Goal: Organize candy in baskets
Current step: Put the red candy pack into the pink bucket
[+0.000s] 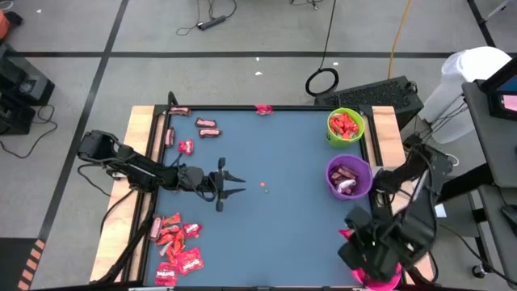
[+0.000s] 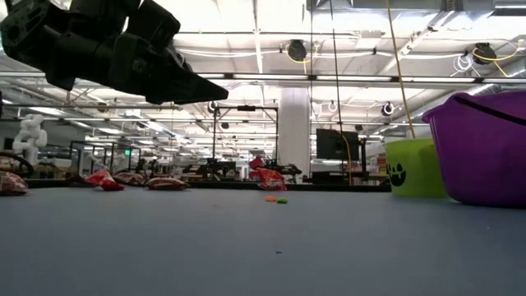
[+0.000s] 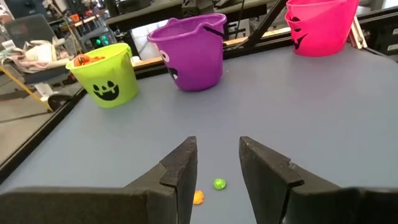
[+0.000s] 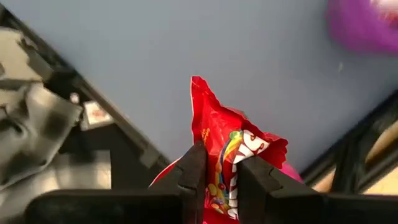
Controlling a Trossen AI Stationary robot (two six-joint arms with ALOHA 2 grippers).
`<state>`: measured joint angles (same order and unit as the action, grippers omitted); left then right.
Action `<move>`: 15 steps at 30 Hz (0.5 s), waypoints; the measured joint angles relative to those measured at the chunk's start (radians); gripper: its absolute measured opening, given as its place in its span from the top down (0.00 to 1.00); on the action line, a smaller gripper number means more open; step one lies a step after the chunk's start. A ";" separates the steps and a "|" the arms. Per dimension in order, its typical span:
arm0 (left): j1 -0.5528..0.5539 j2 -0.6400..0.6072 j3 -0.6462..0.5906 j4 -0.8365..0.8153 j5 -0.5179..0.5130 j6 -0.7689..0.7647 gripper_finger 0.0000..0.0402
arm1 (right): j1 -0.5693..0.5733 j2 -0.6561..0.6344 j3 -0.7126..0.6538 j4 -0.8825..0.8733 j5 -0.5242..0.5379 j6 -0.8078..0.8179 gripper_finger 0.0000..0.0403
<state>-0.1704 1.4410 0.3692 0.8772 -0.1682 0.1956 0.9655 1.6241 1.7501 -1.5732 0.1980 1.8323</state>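
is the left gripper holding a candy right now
No, the left gripper is open and empty above the table, with only two tiny loose dots showing between its fingers.

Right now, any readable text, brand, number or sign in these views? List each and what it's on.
None reads in full.
Red candy packet gripped in the right hand: rainbow stripe and white letters, cut off by the fingers; no whole word.
Loose candy on the table: white markings, too small.
Green basket, purple basket, pink basket: black jack-o'-lantern faces, no words.
Left hand: open, empty, unmarked.
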 joint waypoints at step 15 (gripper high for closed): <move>0.002 0.001 0.000 0.059 -0.006 0.004 0.68 | 0.163 0.189 -0.010 0.028 -0.323 0.437 0.85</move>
<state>-0.1680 1.4417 0.3694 0.9359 -0.1740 0.2001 1.1288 1.8131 1.7405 -1.5452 -0.1248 2.2697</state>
